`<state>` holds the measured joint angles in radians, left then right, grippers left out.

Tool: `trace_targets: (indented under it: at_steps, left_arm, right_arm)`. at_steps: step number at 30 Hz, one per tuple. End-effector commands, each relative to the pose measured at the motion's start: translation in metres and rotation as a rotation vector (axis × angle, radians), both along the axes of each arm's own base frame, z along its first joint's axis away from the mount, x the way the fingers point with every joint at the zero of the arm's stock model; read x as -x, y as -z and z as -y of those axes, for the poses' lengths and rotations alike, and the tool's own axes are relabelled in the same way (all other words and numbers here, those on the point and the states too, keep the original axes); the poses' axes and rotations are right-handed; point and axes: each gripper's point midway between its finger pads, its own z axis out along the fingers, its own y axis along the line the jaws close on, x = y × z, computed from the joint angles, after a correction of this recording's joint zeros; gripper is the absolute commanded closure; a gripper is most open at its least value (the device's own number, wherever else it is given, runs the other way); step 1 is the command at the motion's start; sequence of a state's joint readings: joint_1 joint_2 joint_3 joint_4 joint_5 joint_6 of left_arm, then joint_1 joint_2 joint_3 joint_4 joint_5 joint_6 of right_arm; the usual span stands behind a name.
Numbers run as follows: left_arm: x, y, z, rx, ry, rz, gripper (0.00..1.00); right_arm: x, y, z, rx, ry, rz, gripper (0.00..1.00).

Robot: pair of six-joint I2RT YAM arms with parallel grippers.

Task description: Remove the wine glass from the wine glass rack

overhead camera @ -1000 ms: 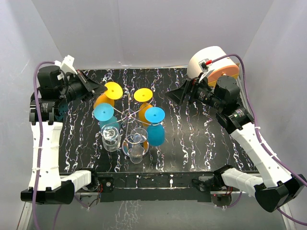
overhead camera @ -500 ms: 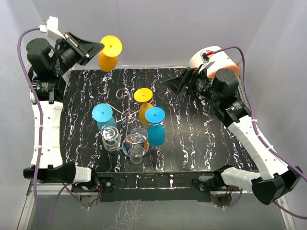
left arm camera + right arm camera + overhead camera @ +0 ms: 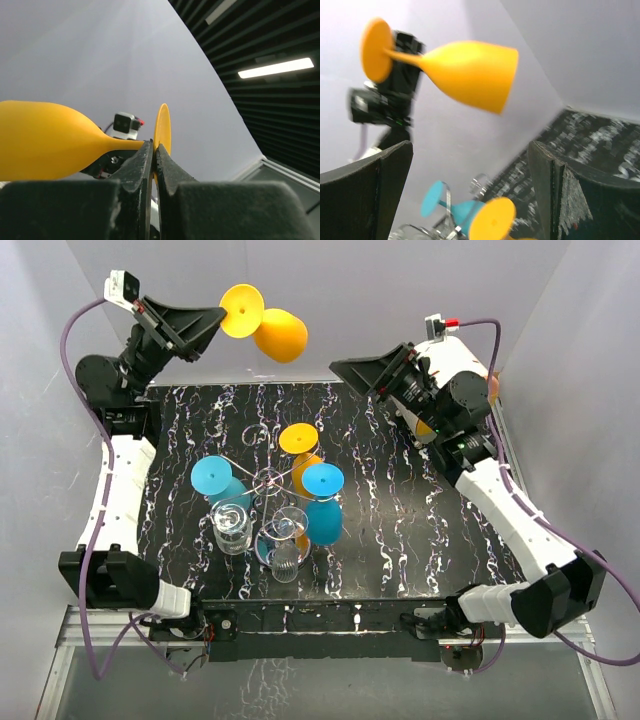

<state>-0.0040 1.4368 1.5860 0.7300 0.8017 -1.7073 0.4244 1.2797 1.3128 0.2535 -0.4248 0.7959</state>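
Yellow wine glass [image 3: 280, 335] lies sideways, its foot clenched at the rim in the left pincer [image 3: 222, 316], well clear of the rack [image 3: 268, 480].

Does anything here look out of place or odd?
Yes. One yellow wine glass lies sideways in mid-air, pinched at the rim of its foot by the left gripper, high above the table. The other coloured glasses sit foot-up around the wine glass rack.

The left arm [image 3: 113, 490] and right arm [image 3: 515, 515] have white shells on their long links and black housings at the joints and bases. A purple cable [image 3: 72, 330] runs along each, past a small white camera block [image 3: 125, 283] at the wrist. The left gripper [image 3: 218, 313] and right gripper [image 3: 340, 366] are black wedges.
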Motion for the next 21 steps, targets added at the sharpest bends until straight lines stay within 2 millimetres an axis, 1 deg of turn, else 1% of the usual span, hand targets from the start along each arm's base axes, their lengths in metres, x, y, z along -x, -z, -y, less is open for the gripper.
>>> trace_targets:
  at_steps: [1, 6, 10, 13, 15, 17, 21]
  left_arm:
    - [0.086, -0.035, 0.001, 0.087, 0.139, 0.198, 1.0]
    - [0.102, -0.03, 0.0, 0.137, 0.195, 0.212, 1.0]
    - [0.111, -0.029, -0.002, 0.155, 0.224, 0.242, 1.0]
    - [0.112, -0.026, -0.001, 0.156, 0.224, 0.236, 1.0]
    - [0.109, -0.023, -0.002, 0.161, 0.224, 0.227, 1.0]
    - [0.109, -0.019, -0.002, 0.168, 0.234, 0.22, 1.0]
    - [0.106, -0.014, -0.004, 0.194, 0.253, 0.208, 1.0]
  right_arm:
    - [0.03, -0.069, -0.001, -0.269, -0.163, 0.165, 0.02]
    - [0.033, -0.076, -0.019, -0.359, -0.291, 0.155, 0.04]
    - [0.038, -0.08, -0.033, -0.383, -0.334, 0.158, 0.06]
    - [0.047, -0.084, -0.04, -0.401, -0.371, 0.169, 0.1]
    - [0.058, -0.087, -0.044, -0.414, -0.407, 0.181, 0.13]
    - [0.066, -0.09, -0.048, -0.428, -0.436, 0.184, 0.2]
    - [0.084, -0.098, -0.048, -0.479, -0.496, 0.192, 0.39]
